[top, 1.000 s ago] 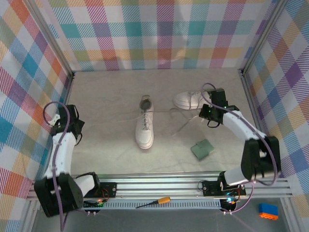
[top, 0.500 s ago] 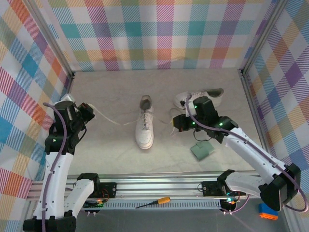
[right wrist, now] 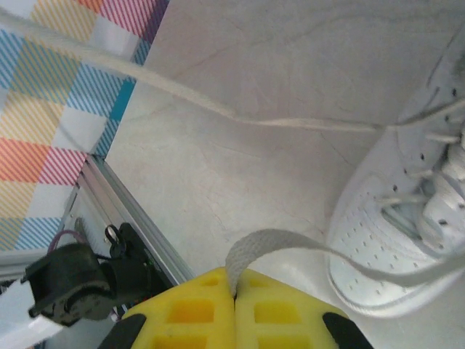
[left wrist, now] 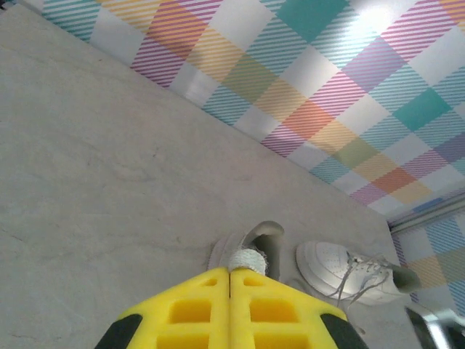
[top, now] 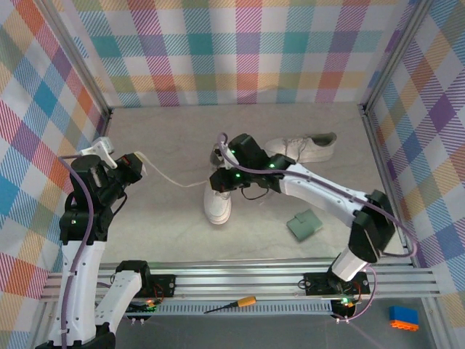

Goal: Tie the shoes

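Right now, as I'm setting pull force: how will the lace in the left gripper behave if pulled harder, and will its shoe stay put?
Likely floppy: the lace curves slackly from the left gripper to the shoe. It looks flat and woven, so probably not slippery. The shoe sits flat on its sole; it may slide rather than tip.

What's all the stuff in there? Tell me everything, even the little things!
shoes: two, white; one mid-table, the other behind it to the right.
laces: white; one strand pulled out to the left, one looped up from the middle shoe.
pad: one, green, on the table right of the middle shoe.
screwdriver: one, orange handle, on the near metal rail.
block: one, blue and orange, near right corner.
walls: plaid, many colours, three sides.
left fingers: yellow, shut on a lace end.
right fingers: yellow, shut on a lace.
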